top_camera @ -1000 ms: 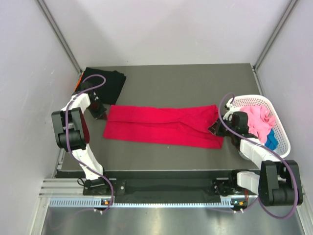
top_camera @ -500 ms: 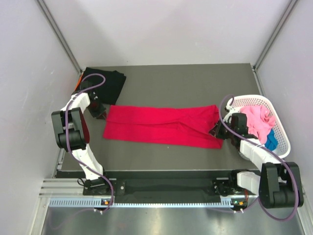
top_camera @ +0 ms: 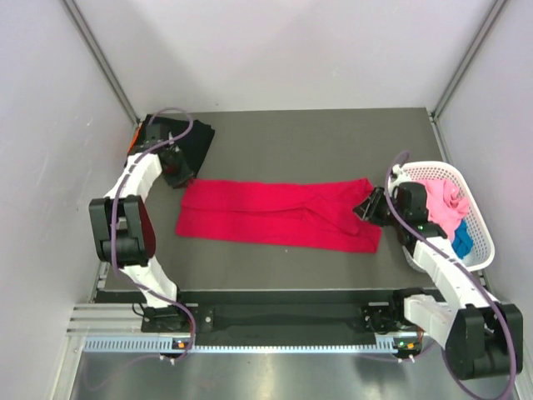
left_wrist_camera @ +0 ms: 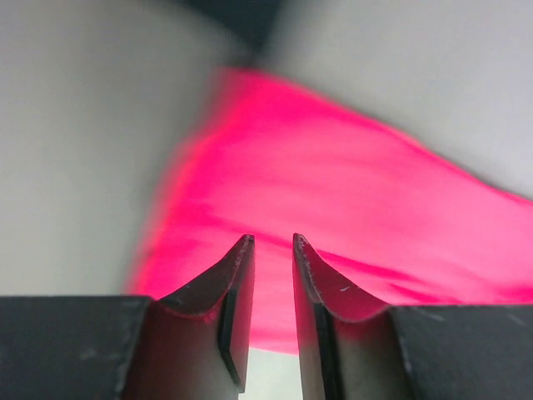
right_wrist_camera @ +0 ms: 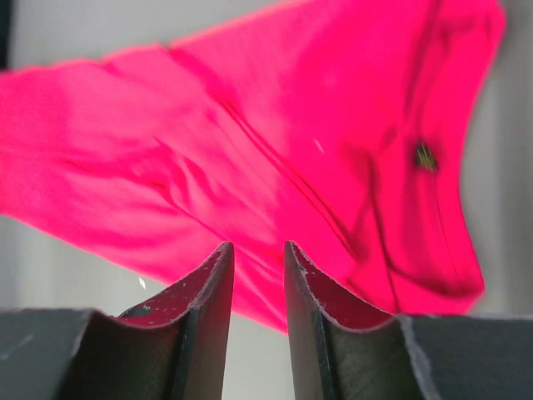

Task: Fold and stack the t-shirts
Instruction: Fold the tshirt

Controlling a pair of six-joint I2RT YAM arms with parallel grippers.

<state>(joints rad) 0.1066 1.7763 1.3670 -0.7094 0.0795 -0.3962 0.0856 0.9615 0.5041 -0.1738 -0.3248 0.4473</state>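
The bright red t-shirt [top_camera: 275, 215] lies flat on the table as a long folded band running left to right. My left gripper [top_camera: 176, 173] hovers just past its left end, near the folded black t-shirt [top_camera: 190, 137] at the back left. In the left wrist view the left gripper [left_wrist_camera: 272, 242] has its jaws a little apart and empty above the blurred red cloth [left_wrist_camera: 333, 192]. My right gripper [top_camera: 366, 208] is over the shirt's right end. The right wrist view shows the right gripper [right_wrist_camera: 255, 247] slightly open and empty above the red shirt [right_wrist_camera: 275, 125].
A white lattice basket [top_camera: 480, 218] stands at the right edge, holding a pink shirt [top_camera: 441, 204] and a blue one [top_camera: 462, 240]. An orange sliver [top_camera: 132, 147] shows beside the black shirt. Bare grey table lies behind and in front of the red shirt.
My left gripper has moved back from the red shirt's left end toward the black shirt. My right arm has lifted and drawn slightly back over the shirt's right end. The shirt stays flat.
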